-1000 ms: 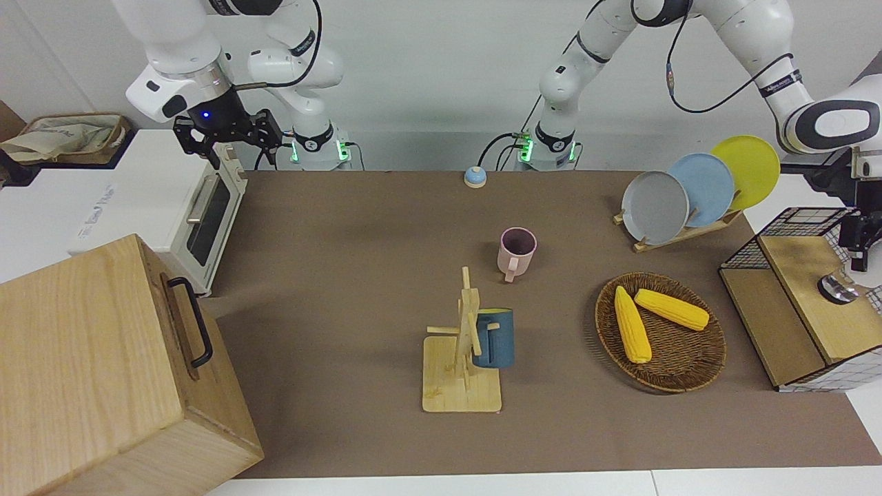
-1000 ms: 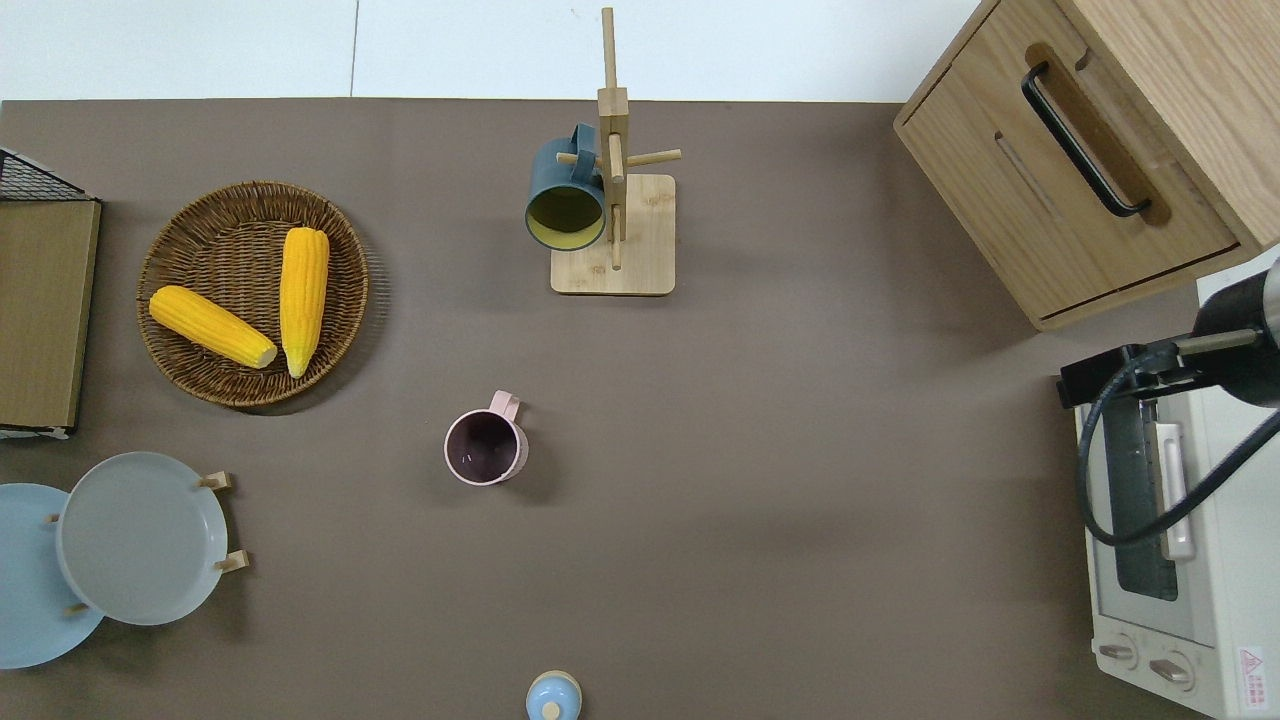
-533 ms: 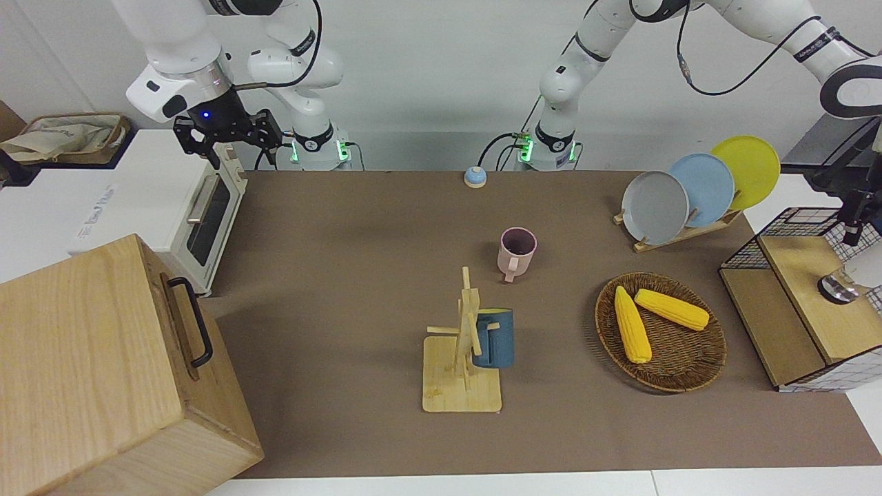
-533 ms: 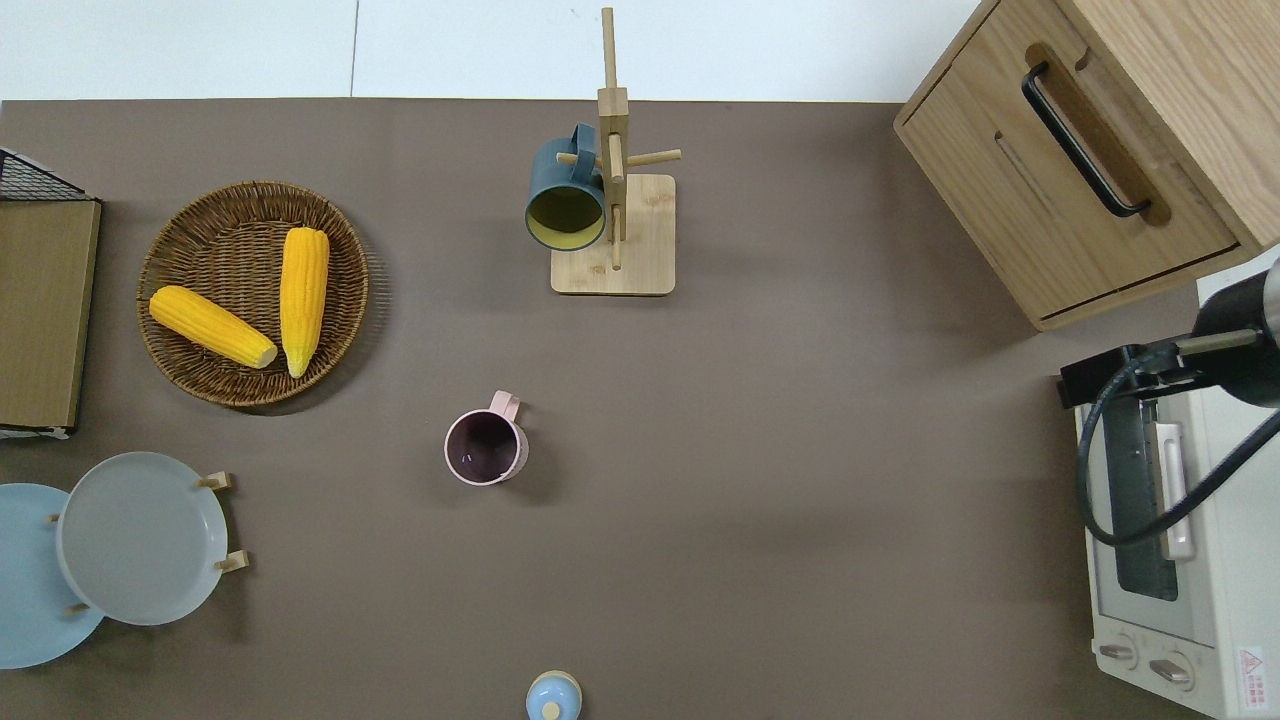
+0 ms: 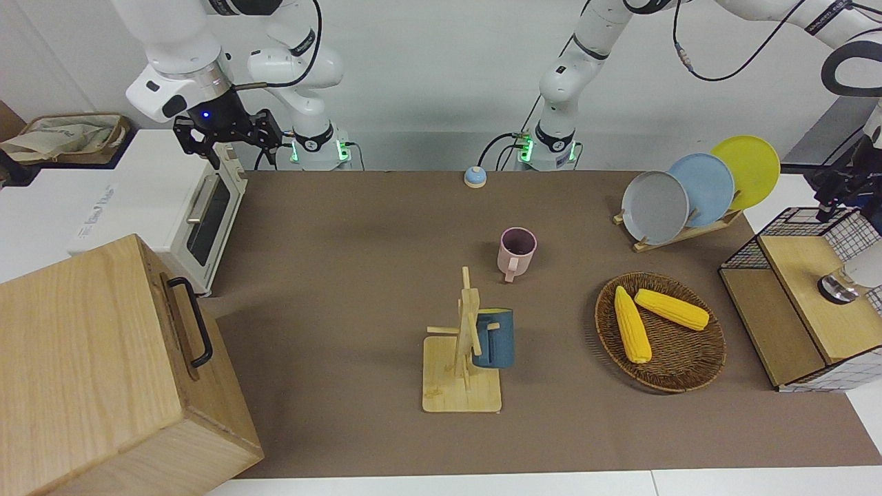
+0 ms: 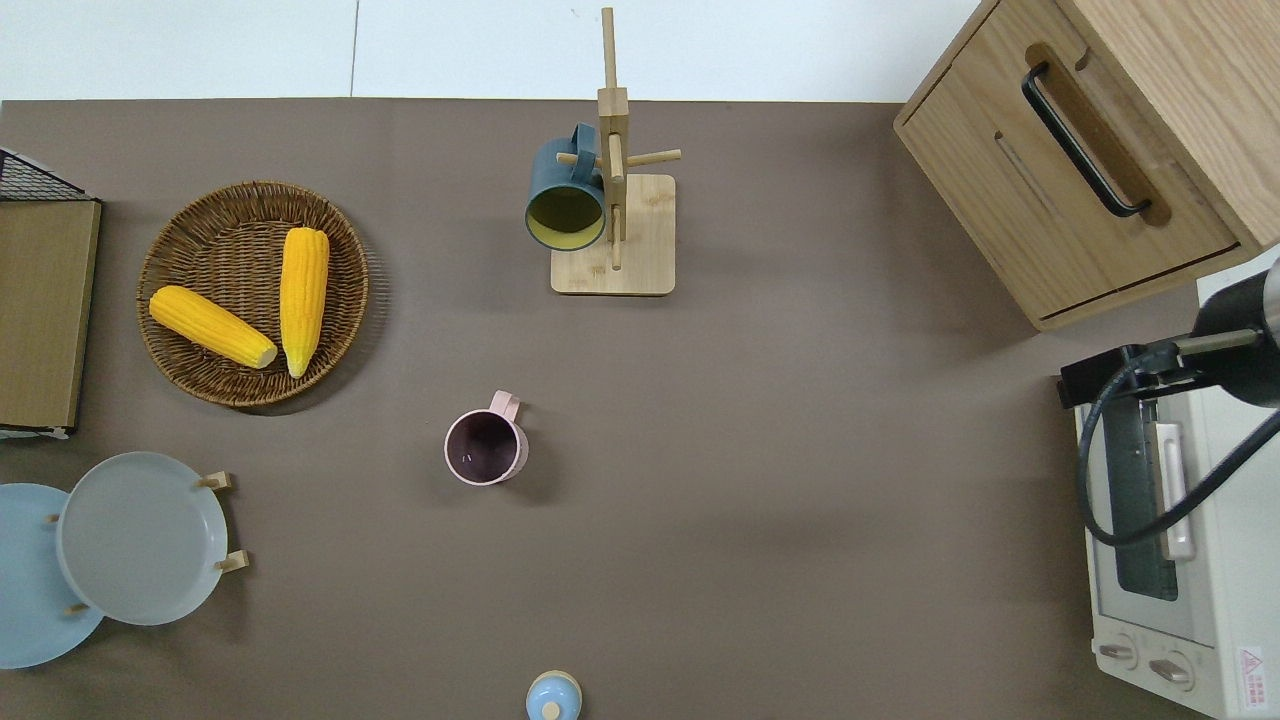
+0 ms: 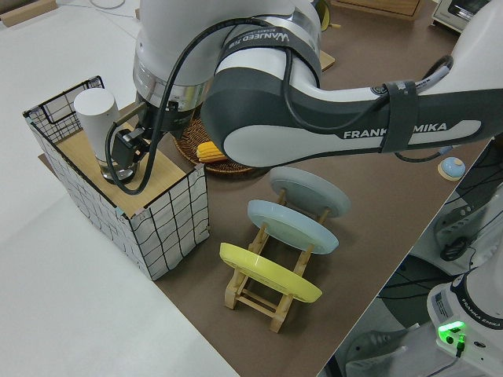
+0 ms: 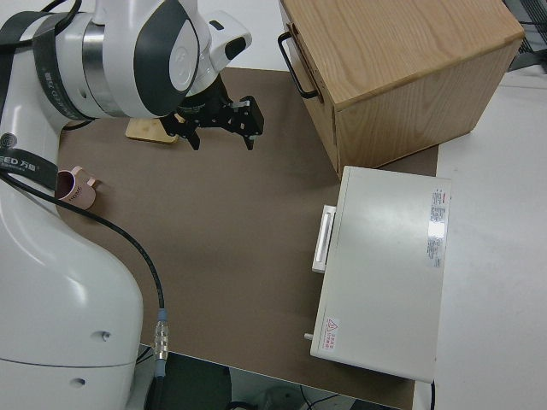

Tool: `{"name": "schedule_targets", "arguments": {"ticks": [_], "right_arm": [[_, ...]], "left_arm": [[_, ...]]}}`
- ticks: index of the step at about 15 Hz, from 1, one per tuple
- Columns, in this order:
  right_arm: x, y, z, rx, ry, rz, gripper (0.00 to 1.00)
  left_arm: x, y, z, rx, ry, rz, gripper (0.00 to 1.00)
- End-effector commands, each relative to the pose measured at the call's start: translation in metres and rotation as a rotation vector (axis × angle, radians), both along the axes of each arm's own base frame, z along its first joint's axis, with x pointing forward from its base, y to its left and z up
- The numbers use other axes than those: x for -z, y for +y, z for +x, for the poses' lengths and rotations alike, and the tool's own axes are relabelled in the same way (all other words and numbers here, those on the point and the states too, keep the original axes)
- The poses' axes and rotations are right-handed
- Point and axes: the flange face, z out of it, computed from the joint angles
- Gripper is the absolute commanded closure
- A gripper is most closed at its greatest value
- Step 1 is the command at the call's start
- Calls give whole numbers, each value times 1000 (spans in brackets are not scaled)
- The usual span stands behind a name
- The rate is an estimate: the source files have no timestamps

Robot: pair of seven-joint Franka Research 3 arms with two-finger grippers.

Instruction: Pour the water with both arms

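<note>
A white bottle (image 7: pixel 94 118) with a steel base (image 5: pixel 835 288) stands on the wooden top of a wire crate (image 5: pixel 803 234) at the left arm's end of the table. My left gripper (image 5: pixel 835 200) hangs over that crate, close to the bottle (image 5: pixel 863 270). In the left side view this gripper (image 7: pixel 126 153) overlaps the bottle's lower half. A pink cup (image 5: pixel 517 249) stands upright mid-table (image 6: pixel 485 448). The right arm is parked, and its gripper (image 8: pixel 222 143) is open with nothing in it. Water is out of view.
A wooden mug tree (image 6: pixel 612 215) holds a blue mug (image 6: pixel 565 195). Two corn cobs lie in a wicker basket (image 6: pixel 190 215). A plate rack (image 5: pixel 679 231), a small blue knob (image 5: pixel 475 177), a white toaster oven (image 5: pixel 207 207) and a wooden cabinet (image 5: pixel 96 365) also stand on the table.
The left arm has lifted, carrying its gripper upward in the front view, away from the white bottle. The bottle stays on the crate. The right arm has not moved.
</note>
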Motion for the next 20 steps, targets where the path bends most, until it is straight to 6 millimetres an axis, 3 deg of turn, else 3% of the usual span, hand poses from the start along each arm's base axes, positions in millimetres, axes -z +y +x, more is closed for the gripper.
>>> {"name": "schedule_targets", "arguments": {"ticks": [1,7,15,17,20], "right_arm": [[-2,-2,-4,-20,-4,-1,7],[-2,-2,-4,-20,-4,-1,7],[-2,-2,-4,-20,-4,-1,7],[-2,-2,-4,-20,-5,-1,7],[-2,-2,-4,-20,-4,-1,7]], "left_arm": [[-8,-39,2,5,120,-21,2],[-38,-113,2,-33,198,-36,0],[-65,-285,1,70,330,-51,0],[-66,-321,-1,96,352,-49,0],[-67,-354,-3,131,360,-43,0]]}}
